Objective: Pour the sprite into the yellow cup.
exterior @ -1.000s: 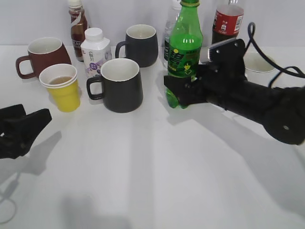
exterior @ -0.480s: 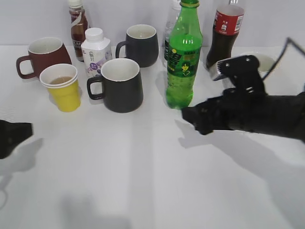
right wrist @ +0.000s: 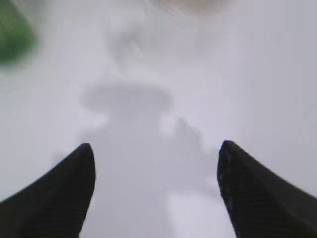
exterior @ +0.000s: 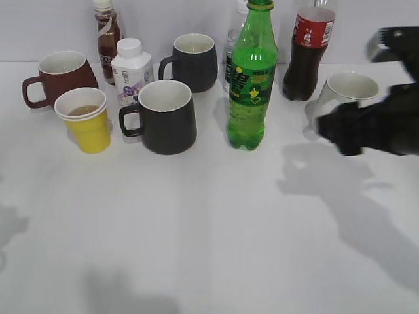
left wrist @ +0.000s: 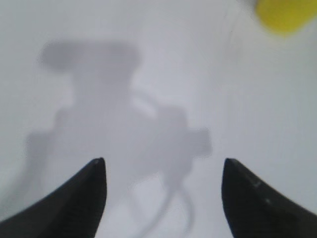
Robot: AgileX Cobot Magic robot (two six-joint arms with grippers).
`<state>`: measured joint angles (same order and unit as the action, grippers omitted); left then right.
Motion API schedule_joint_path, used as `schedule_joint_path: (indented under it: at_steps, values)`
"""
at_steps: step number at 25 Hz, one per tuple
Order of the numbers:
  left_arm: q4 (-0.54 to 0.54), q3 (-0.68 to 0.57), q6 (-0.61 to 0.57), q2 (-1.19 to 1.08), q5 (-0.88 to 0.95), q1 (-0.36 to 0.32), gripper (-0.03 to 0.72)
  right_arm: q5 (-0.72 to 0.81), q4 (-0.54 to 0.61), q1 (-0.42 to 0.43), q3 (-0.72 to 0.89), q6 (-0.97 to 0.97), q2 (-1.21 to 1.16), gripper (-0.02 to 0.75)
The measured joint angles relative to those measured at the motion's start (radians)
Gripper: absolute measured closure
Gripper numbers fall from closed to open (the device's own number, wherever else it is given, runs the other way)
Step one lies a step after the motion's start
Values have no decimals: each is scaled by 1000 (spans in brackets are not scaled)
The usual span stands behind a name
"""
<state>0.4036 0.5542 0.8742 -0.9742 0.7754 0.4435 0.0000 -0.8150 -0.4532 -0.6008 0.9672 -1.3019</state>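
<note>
The sprite (exterior: 253, 78), a tall green bottle with a green cap on, stands upright at mid table, free of any gripper. A green blur of it shows in the right wrist view (right wrist: 14, 32). The yellow cup (exterior: 90, 121) stands at the left with brownish liquid inside; its yellow edge shows in the left wrist view (left wrist: 285, 15). My right gripper (exterior: 340, 134) is at the right, clear of the bottle, blurred; in its wrist view (right wrist: 156, 163) it is open and empty over bare table. My left gripper (left wrist: 163, 171) is open and empty, out of the exterior view.
A dark mug (exterior: 163, 116) stands between cup and sprite. Behind are a brown-red mug (exterior: 57, 75), a white milk bottle (exterior: 131, 69), a brown drink bottle (exterior: 107, 33), another dark mug (exterior: 193, 62), a cola bottle (exterior: 308, 49) and a white cup (exterior: 347, 91).
My right gripper has let go of the sprite and pulled back to the right. My left gripper has withdrawn off the left edge of the exterior view. The bottle stays upright.
</note>
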Motion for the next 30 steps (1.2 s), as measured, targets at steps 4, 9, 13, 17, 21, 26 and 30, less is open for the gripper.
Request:
schedule_joint_path:
  at_steps: [4,9,13,17,21,26,30]
  values:
    - [-174,172,-323,9,316,21,137,271,101,0,0,-105,89,165]
    - [-331,229,-650,132,426,22,137,665,613,0,-29,-698,207,165]
    - [-404,168,-808,354,434,22,137,908,895,0,-32,-931,344,165]
    - [-412,47,-883,610,432,22,137,1046,933,0,-26,-974,557,165]
    - [-414,7,-910,836,391,22,137,1114,932,0,37,-979,794,166]
    - [-412,-29,-914,978,309,22,139,1119,904,0,64,-980,1072,167]
    - [-411,-34,-914,981,297,22,143,1069,859,0,92,-981,1215,167]
